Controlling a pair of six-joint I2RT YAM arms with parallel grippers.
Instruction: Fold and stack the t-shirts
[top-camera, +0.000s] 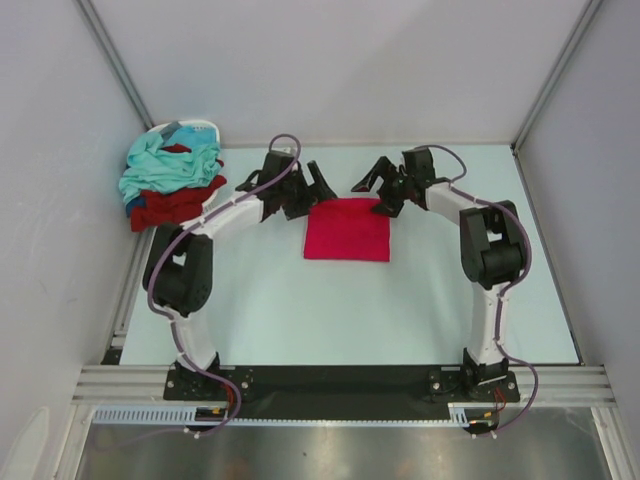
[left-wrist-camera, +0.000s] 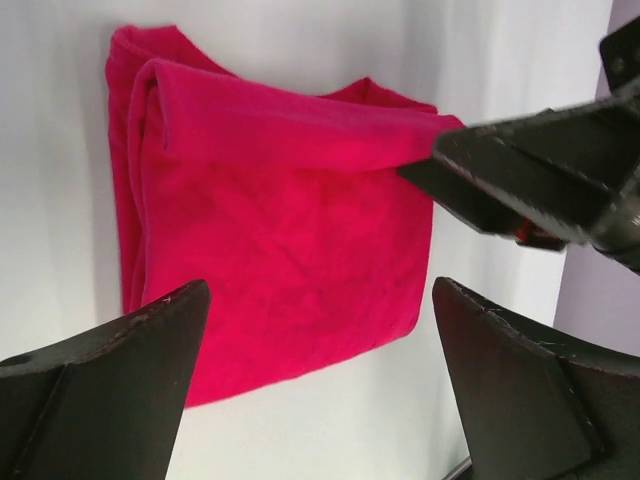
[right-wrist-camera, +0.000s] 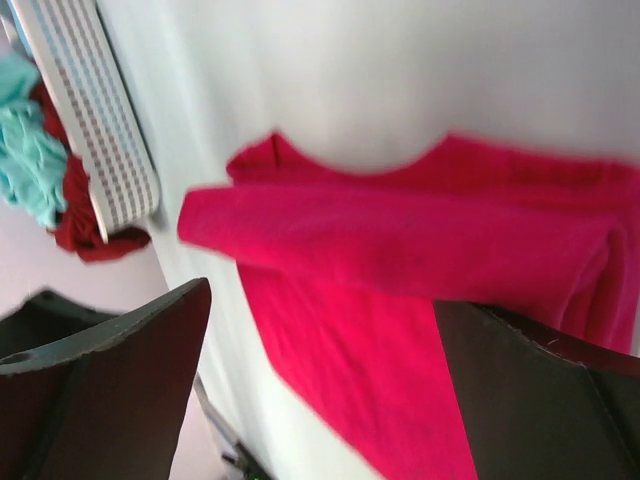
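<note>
At far left, overhead shows teal and maroon t-shirts (top-camera: 170, 185) heaped, unseen from left wrist; crimson-pink t-shirt (top-camera: 347, 229) folded square; left gripper (top-camera: 306, 190), right gripper (top-camera: 375, 192) spread wide, empty

Folded t-shirt (top-camera: 347, 231) at centre; heap of t-shirts (top-camera: 170, 185) far left

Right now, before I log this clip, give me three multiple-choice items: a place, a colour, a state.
1. Where is the pile of shirts? A) far-left corner of the table B) near right edge C) between arm bases
2. Colour of the folded shirt? A) teal B) pink C) white
3. The left gripper and right gripper are: A) both shut on cloth B) one shut C) both open, empty
1 A, it lies far left in the basket; 2 B, it is bright pink; 3 C, wrist views show spread fingers holding nothing.
</note>
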